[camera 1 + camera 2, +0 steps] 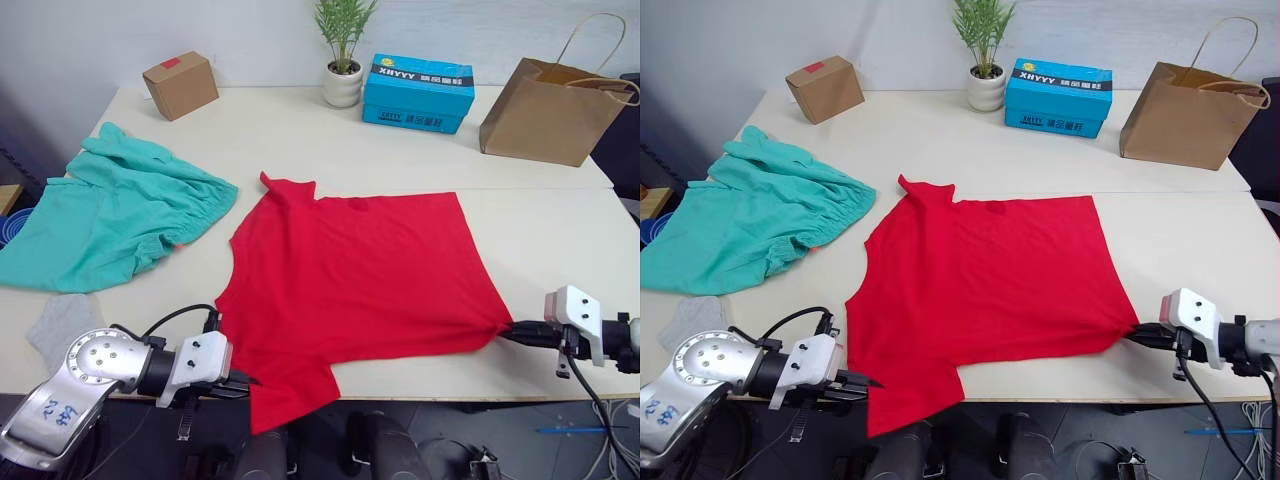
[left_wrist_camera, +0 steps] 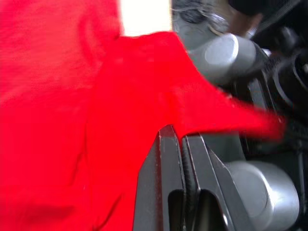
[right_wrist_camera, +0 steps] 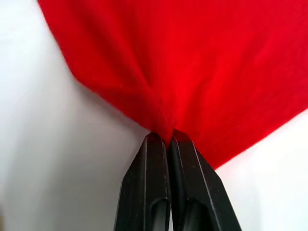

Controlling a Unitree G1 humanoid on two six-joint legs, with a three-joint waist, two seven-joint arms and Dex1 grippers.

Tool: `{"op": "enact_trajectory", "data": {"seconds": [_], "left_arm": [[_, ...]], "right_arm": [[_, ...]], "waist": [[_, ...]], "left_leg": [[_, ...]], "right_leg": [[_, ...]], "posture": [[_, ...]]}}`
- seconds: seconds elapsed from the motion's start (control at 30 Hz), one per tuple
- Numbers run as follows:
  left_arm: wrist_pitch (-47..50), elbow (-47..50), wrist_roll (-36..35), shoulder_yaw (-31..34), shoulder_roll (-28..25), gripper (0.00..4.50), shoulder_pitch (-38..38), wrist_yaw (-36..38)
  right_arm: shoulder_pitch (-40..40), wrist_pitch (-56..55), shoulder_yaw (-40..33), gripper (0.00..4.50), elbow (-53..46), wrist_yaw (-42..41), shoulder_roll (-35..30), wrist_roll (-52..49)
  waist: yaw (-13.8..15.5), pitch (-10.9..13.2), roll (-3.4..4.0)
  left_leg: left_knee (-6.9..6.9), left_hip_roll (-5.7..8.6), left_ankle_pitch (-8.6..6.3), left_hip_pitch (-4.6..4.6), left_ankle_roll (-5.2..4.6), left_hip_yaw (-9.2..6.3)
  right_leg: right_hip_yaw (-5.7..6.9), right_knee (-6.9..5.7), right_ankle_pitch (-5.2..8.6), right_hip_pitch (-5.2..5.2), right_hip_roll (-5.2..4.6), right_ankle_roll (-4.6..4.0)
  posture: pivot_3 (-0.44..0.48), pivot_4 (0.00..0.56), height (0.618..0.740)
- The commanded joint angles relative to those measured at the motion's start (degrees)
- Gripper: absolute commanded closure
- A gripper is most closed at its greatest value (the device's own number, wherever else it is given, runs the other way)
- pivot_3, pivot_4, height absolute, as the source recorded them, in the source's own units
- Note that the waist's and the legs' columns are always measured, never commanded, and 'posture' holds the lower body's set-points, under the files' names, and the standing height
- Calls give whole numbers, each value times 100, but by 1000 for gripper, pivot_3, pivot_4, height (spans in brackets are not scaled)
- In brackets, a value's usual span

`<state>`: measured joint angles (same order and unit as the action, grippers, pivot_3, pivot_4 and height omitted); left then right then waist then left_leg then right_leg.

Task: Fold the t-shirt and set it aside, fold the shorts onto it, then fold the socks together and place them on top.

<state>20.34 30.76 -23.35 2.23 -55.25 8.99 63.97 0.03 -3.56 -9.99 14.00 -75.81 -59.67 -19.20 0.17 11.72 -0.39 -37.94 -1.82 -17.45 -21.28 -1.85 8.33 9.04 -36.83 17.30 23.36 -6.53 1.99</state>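
A bright red short-sleeved cotton t-shirt lies spread flat in the middle of a wide cream-white table, with one sleeve hanging over the near edge at about 7 o'clock.

Along the far edge stand the containers. At 11 o'clock is a small brown cardboard box, closed, with a red label on top. At 12 o'clock a small white ceramic pot holds a green leafy plant. Just beside the pot, at 1 o'clock, sits a closed blue cardboard box with a dark printed band. At 2 o'clock stands a brown paper bag with looped string handles; its contents cannot be seen.

At 9 o'clock, teal-green soft fabric shorts lie rumpled, with the gathered waistband toward the shirt and a trace of orange-red cord at it. The shorts reach past the left table edge. Near them, at 8 o'clock, a small light heather-grey knit sock lies flat by the near edge.

The left gripper is at 7 o'clock, at the shirt's edge beside the hanging sleeve. In the left wrist view its two black fingers are pressed together with red cloth pinched at the tips. The right gripper is at 4 o'clock, clenched on the shirt's near right corner; the right wrist view shows the fabric puckering into its closed tips.

A seam runs across the tabletop where two table halves meet. Behind the table is a plain pale wall.
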Motion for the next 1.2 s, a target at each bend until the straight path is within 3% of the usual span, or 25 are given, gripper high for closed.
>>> {"op": "enact_trajectory", "data": {"seconds": [0.03, 0.3, 0.5, 0.7, 0.97, 1.2], "left_arm": [[41, 243, 48, 237, -108, 4475, 352, -70], [-45, -257, 9, 449, -82, 4475, 123, -45], [1268, -489, -945, 775, -21, 4475, -169, -207], [2290, -734, -1511, 1003, 87, 4475, -603, -556], [3735, -1016, -2486, 1493, 108, 4475, -1065, -925], [4490, -1371, -2574, 1381, 365, 4475, -1631, -1735]], "right_arm": [[278, 239, -177, 4500, -275, -84, -84, -97], [390, 452, -258, 4500, -498, -14, -23, -115], [397, 1289, -407, 4500, -832, -193, -205, -495], [-85, 2844, -405, 4500, -959, -165, -485, -929], [-604, 3875, -160, 4500, -1022, -411, -734, -1103], [-1172, 4120, 102, 4500, -848, 50, -333, -920]], "waist": [[-1, 0, 1], [30, -1, 0], [34, -1, 0], [32, 0, 0], [39, 0, -1], [55, 0, -1]], "left_leg": [[1, -1, -1, 0, 3, 0], [1, 0, -11, -2, 2, 0], [2, -2, -8, -6, 9, 1], [1, -2, -8, -6, 9, 1], [2, -2, -2, -12, 26, 0], [1, -1, -1, -14, 31, 1]], "right_leg": [[0, 0, 0, 1, 0, 0], [0, 6, 1, 2, 1, 0], [0, 6, 2, 6, 1, 0], [-1, 5, 2, 8, 1, 0], [-1, 8, 2, 12, 1, 0], [-1, 7, 2, 14, 1, 0]], "posture": [[0, 150, 740], [0, 150, 740], [0, 150, 740], [0, 150, 740], [0, 150, 740], [0, 150, 740]]}}
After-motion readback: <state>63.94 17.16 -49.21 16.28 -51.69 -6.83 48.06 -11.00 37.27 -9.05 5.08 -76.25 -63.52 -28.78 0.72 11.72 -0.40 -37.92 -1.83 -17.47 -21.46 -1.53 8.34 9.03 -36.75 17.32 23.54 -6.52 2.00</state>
